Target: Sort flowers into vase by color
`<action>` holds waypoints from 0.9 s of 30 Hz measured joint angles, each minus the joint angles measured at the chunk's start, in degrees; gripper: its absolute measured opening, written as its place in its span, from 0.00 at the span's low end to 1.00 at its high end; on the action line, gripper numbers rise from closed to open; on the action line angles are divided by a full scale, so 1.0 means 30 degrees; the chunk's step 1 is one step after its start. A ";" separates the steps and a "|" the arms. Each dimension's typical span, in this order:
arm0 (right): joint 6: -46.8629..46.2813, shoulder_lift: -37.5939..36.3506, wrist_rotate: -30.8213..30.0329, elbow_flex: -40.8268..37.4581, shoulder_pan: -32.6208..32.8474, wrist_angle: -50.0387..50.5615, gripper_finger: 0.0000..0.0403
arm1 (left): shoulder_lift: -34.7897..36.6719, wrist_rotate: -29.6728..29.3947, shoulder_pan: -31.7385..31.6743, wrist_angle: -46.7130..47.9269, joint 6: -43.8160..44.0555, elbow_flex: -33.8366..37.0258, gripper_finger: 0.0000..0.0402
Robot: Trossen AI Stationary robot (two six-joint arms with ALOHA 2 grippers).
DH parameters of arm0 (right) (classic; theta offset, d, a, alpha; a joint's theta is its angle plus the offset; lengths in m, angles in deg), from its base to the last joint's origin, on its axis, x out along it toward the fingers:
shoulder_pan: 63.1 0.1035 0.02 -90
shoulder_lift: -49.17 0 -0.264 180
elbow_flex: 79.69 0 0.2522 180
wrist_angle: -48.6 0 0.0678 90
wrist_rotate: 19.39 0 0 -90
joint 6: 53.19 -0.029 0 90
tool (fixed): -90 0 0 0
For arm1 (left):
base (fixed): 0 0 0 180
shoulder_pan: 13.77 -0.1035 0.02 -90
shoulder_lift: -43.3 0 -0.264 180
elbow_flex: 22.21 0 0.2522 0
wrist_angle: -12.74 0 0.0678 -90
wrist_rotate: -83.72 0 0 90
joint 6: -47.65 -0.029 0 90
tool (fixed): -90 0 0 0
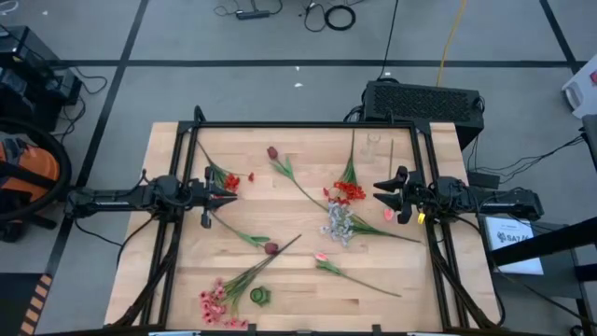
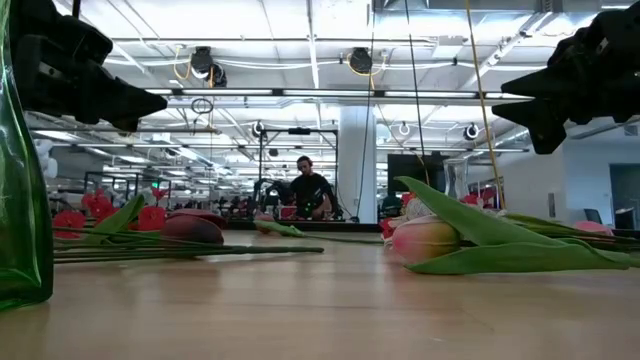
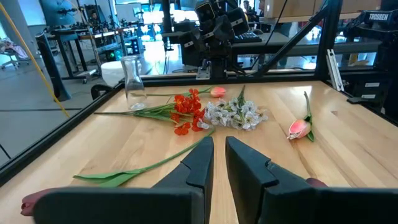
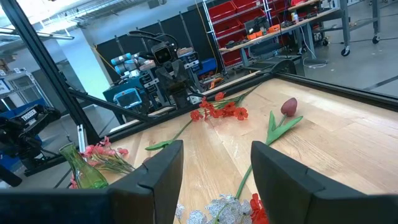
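Both hands hang empty above the surface (image 1: 187,280), facing each other across the scattered flowers. Left hand (image 1: 229,196): fingers nearly together, a narrow gap between them, gripping nothing, poised at the left side just beside a red cluster (image 1: 230,180). Right hand (image 1: 382,197): fingers well apart, also empty, at the right side near the red-and-white heap.

No flower stands in a vase yet. A green vase (image 1: 259,296) sits at the near edge; a clear glass bottle (image 3: 133,83) stands at the far right of the surface. Pink sprays (image 1: 216,304) lie just beside the green vase. Maroon tulip buds lie at centre-near (image 1: 270,248) and far-centre (image 1: 272,152); a pink tulip (image 1: 322,257) lies near-right.

Hazards, as a judgement:
- The second red cluster (image 1: 349,191) and the whitish sprig (image 1: 338,224) overlap at centre-right (heads touching); a grasp here could lift two colours at once and spoil the sort.
- Stems are thin and lie flat on the wood; fingers closing slightly high would likely miss or pinch a leaf, letting the flower slip.
- Both vase mouths look narrow, so a stem carried tilted may catch the rim and tip the vessel.
- With both arms reaching toward the middle, the hands could meet.
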 joint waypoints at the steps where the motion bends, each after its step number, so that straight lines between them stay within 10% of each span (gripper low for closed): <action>1: 0.0000 0.0000 0.0007 0.0006 -0.0006 0.0000 0.45 | -0.0005 0.0000 -0.0001 0.0001 0.0000 -0.0003 0.12; 27: 0.0346 0.0175 -0.2502 -0.0001 -0.0003 -0.1152 0.45 | -0.0007 0.0000 0.0000 0.0005 0.0000 -0.0005 0.12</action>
